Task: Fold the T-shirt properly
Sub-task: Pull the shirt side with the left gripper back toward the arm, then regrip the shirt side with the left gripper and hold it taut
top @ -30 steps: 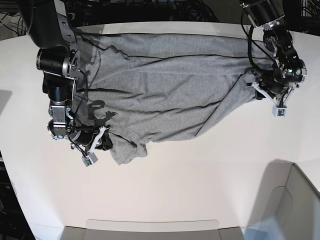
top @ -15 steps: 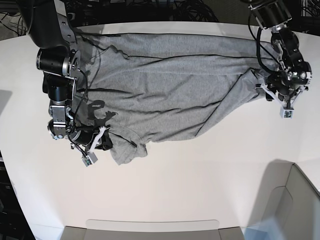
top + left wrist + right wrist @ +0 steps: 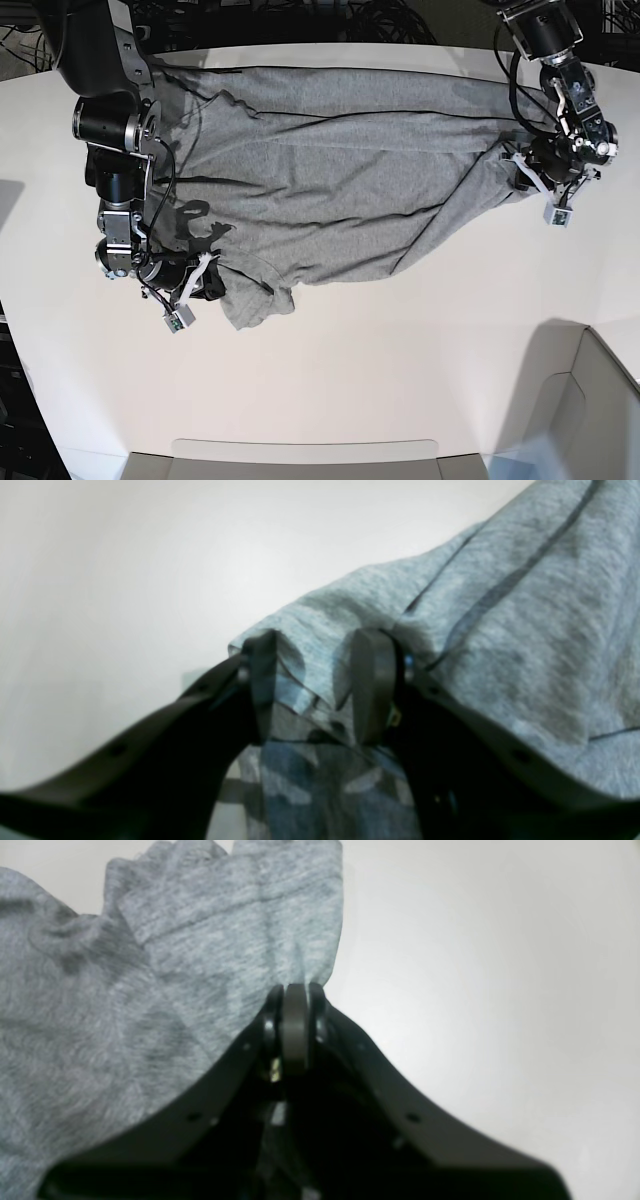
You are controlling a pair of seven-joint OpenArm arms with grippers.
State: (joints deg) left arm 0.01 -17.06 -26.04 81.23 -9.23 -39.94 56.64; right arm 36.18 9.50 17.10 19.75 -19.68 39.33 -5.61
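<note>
Base view: T-shirt (image 3: 340,170) runs lengthwise across the worktop (image 3: 400,370); right hand (image 3: 205,283) clamps its lower-left corner, left hand (image 3: 540,180) (fingers apart, seemingly straddling cloth) at right.

- We see the T-shirt (image 3: 340,170) as soft heather-grey knit cloth, matt, faintly fuzzy close up, with darker seam lines.
- The table (image 3: 400,350) looks smooth and white, with a dull satin sheen under the light.
- The right pincer (image 3: 295,1005) seems moulded black plastic, matt, its pads smooth like rubber.
- The left pincer (image 3: 315,680) looks the same dark matt plastic; the blur keeps us from being sure.
- The arm housings (image 3: 105,125) appear glossy black, perhaps metal.
</note>
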